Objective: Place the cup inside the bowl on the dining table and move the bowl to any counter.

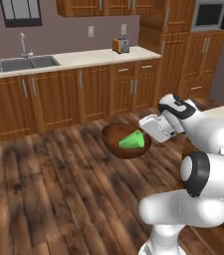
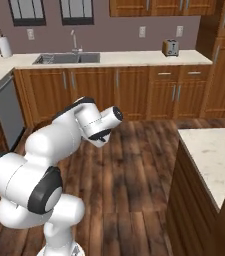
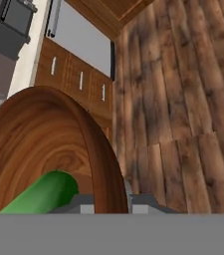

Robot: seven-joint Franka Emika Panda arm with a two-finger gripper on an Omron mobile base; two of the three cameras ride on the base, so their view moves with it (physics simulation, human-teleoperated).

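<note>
Brown wood is what you see first: the bowl is up in the air near the middle of the left base view, tipped so you look into it. Your gripper pinches the bowl's right rim, fingers closed on the edge. The cup lies on its side inside the bowl, bright green against the dark wood.

Look at the hand view and you get much closer. The bowl takes up the lower left, its rim curving down to the bottom middle where the fingers clamp it. The cup rests inside at the bottom left.

The right base view shows you something else. The dining table sits at the right edge, and the arm hides the bowl there. The counter runs along the back wall at the top, with a sink and a toaster.
</note>
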